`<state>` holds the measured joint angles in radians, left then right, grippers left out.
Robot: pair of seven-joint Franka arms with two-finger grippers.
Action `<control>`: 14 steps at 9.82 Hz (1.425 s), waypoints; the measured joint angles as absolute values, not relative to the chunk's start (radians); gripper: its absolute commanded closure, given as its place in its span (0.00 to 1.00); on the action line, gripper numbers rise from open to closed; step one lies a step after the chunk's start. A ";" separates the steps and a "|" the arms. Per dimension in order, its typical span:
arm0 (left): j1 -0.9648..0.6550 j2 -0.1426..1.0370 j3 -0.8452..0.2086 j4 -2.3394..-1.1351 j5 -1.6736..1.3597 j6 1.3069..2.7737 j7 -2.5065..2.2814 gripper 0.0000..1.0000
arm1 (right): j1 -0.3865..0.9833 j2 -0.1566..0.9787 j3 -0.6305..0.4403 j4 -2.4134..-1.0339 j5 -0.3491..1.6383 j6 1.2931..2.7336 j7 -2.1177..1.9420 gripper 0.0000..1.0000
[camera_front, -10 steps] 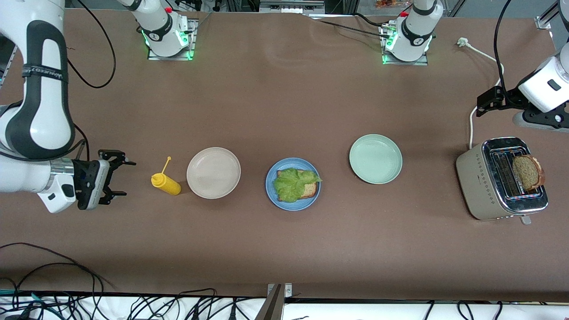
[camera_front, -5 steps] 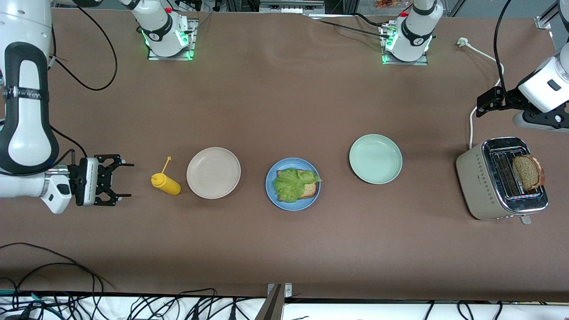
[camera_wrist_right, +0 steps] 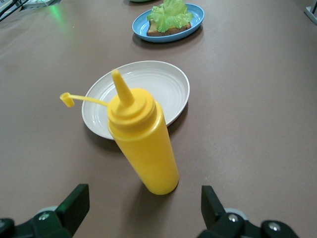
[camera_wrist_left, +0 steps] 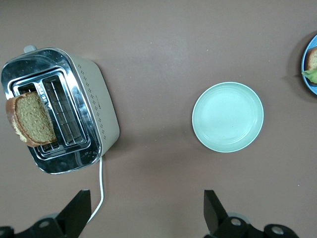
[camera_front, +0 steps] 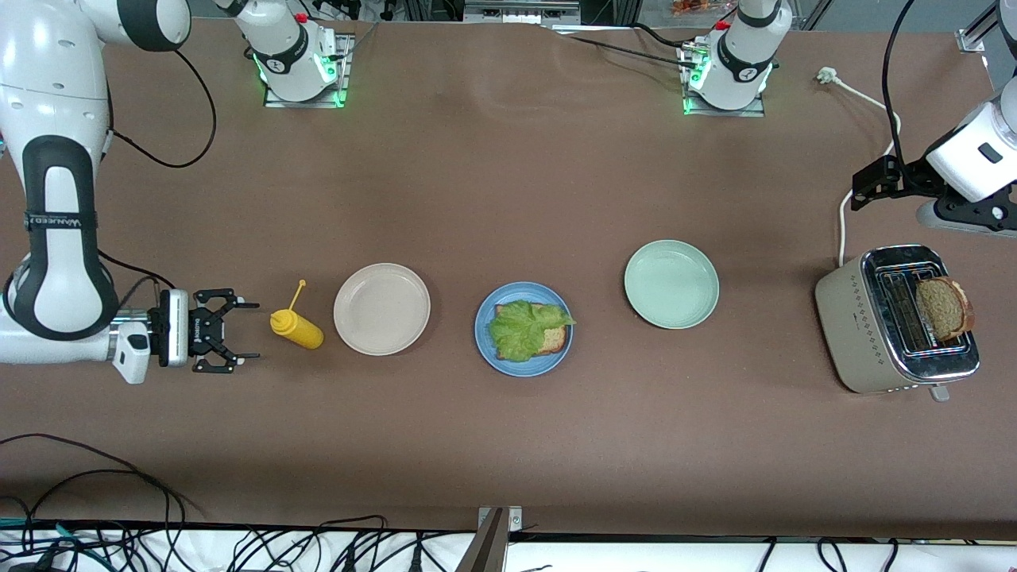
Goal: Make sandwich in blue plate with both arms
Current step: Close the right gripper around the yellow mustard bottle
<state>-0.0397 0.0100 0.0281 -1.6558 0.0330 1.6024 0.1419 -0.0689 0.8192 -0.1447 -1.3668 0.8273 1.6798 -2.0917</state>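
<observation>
The blue plate [camera_front: 523, 329] sits mid-table and holds a bread slice [camera_front: 556, 340] with a green lettuce leaf [camera_front: 520, 327] on top; both also show in the right wrist view, the plate [camera_wrist_right: 195, 15] and the leaf [camera_wrist_right: 170, 14]. A second bread slice [camera_front: 943, 308] [camera_wrist_left: 32, 119] stands in the toaster [camera_front: 870, 334]. My right gripper [camera_front: 253, 331] [camera_wrist_right: 143, 203] is open, low by the table, pointing at a yellow squeeze bottle [camera_front: 298, 329] [camera_wrist_right: 143, 144] just ahead of its fingertips. My left gripper [camera_front: 866, 184] [camera_wrist_left: 146, 208] hangs open and empty over the toaster's white cord.
A beige plate [camera_front: 381, 308] lies between the bottle and the blue plate. A pale green plate [camera_front: 671, 284] [camera_wrist_left: 228, 117] lies between the blue plate and the toaster [camera_wrist_left: 94, 109]. The cord [camera_front: 842, 230] runs from the toaster toward the left arm's base. Cables hang along the table's near edge.
My right arm has lowered and turned its gripper near the yellow bottle, ending close to it. The left arm has not moved.
</observation>
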 measured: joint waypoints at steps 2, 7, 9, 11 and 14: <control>-0.040 0.011 0.028 -1.656 0.033 1.603 0.142 0.00 | -0.076 0.848 -0.144 -1.367 0.875 1.683 -2.164 0.00; -0.040 0.012 0.028 -1.655 0.033 1.604 0.142 0.00 | -0.078 0.920 -0.124 -1.374 0.970 1.732 -2.316 0.00; -0.040 0.012 0.028 -1.655 0.033 1.604 0.142 0.00 | -0.075 0.950 -0.092 -1.375 1.000 1.774 -2.330 0.00; -0.040 0.012 0.028 -1.655 0.033 1.604 0.142 0.00 | -0.074 0.953 -0.064 -1.376 1.011 1.799 -2.330 0.09; -0.040 0.013 0.028 -1.655 0.035 1.604 0.142 0.00 | -0.073 0.954 -0.042 -1.383 1.019 1.835 -2.330 0.95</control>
